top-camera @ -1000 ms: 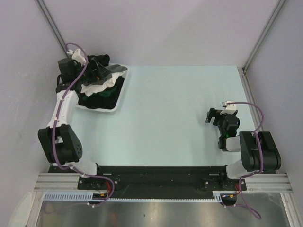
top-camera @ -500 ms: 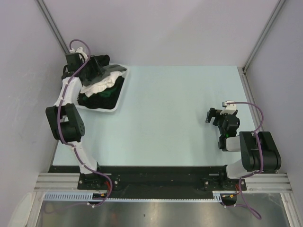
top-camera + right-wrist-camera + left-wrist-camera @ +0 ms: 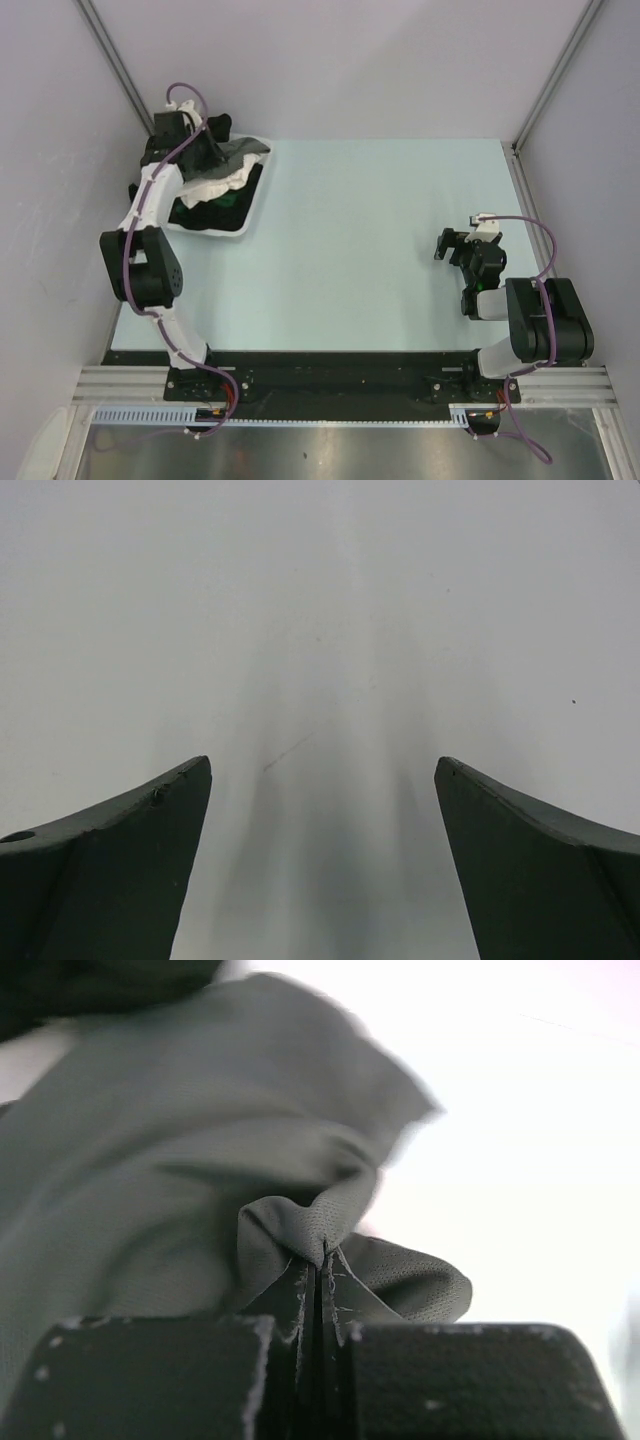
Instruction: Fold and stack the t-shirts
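A heap of t-shirts, charcoal grey, black and white parts, lies in a white tray at the table's back left. My left gripper reaches over the heap from the left and is shut on a fold of the charcoal grey t-shirt; in the left wrist view the cloth bunches right at the closed fingertips of my left gripper. My right gripper hovers low over the bare table at the right, open, and in the right wrist view my right gripper has nothing between its fingers.
Pale walls with metal corner posts close in the table on three sides, and the tray sits close to the left wall. The light blue tabletop stretches between the two arms.
The left arm has dipped a little lower and shifted slightly sideways over the heap, and its jaws have gone from open to shut on the grey cloth. The right arm has not moved.
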You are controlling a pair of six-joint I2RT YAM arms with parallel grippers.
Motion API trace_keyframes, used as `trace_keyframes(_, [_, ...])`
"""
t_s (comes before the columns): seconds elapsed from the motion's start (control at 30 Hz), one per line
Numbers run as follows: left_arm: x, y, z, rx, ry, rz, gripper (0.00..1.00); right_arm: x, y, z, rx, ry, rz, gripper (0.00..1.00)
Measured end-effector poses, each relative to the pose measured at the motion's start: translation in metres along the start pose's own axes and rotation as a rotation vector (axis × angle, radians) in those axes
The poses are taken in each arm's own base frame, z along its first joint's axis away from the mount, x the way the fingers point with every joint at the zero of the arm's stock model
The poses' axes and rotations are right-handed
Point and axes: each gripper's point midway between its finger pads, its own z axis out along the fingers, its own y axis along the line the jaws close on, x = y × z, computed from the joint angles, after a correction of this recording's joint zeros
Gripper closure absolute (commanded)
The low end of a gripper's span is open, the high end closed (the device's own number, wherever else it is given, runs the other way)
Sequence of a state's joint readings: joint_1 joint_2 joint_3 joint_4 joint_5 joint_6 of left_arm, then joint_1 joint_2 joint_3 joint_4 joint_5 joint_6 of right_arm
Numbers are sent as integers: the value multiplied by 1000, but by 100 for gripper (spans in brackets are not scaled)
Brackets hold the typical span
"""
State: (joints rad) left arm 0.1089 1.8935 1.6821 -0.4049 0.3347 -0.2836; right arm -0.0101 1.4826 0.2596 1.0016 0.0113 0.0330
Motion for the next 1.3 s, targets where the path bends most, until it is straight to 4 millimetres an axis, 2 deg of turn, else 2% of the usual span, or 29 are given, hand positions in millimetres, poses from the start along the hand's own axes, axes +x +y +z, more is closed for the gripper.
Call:
trace_keyframes(0.1, [-1,-44,-20,63,-11,64,100,0,0,0,0,0,0,0])
trace_keyframes(0.2, [-4,-115,-51,185,-55,155,100,0,0,0,0,0,0,0])
trace_keyframes(0.3, [0,-176,-85,301,-91,222,100,0,0,0,0,0,0,0])
trace_keyframes(0.4, [12,-228,-115,421,-103,263,100,0,0,0,0,0,0,0])
trace_keyframes(0.47, [26,-254,-127,482,-92,283,100,0,0,0,0,1,0,0])
trace_keyframes(0.53, [42,-272,-131,522,-66,299,100,0,0,0,0,1,0,0])
trace_keyframes(0.63, [78,-291,-129,563,10,315,98,0,0,0,0,1,0,0])
trace_keyframes(0.77, [122,-297,-120,578,118,316,99,0,0,0,1,1,0,0])
trace_keyframes(0.87, [146,-296,-112,572,184,306,100,0,0,0,1,1,0,0])
trace_keyframes(1.03, [167,-307,-108,587,233,316,100,0,0,0,1,1,0,0])
trace_keyframes(1.17, [182,-346,-111,647,261,353,100,0,0,0,3,1,0,0])
trace_keyframes(1.3, [205,-392,-121,735,286,404,100,0,-1,0,5,1,0,0])
